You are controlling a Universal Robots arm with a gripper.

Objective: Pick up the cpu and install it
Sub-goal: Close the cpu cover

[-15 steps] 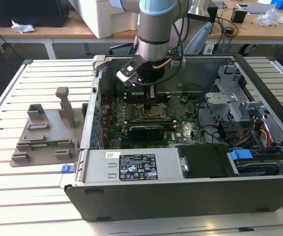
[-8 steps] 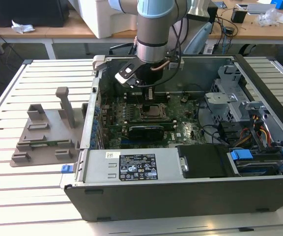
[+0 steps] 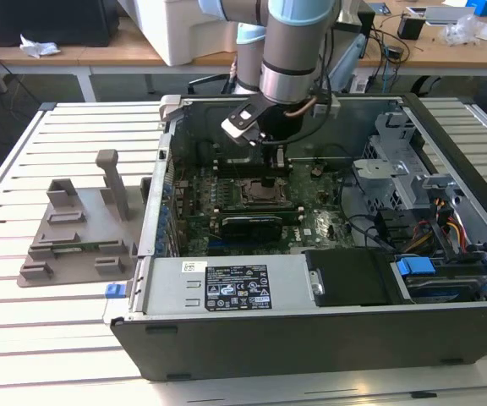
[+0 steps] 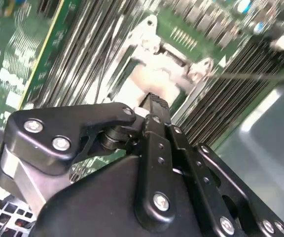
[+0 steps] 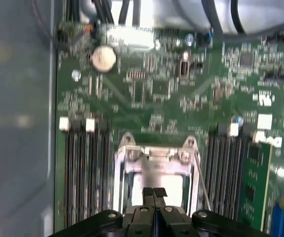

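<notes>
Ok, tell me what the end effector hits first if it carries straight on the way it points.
The end effector would likely meet the cpu, the silvery plate in the socket frame just beyond it; depth is unclear.

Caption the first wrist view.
Black gripper, fingers shut, above the silvery square cpu at the metal-framed socket on the green motherboard.

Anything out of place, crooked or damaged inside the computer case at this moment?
Nothing stands out. The claw hangs shut over the metal socket frame on the green board; nothing there looks spilled, cracked or askew.
</notes>
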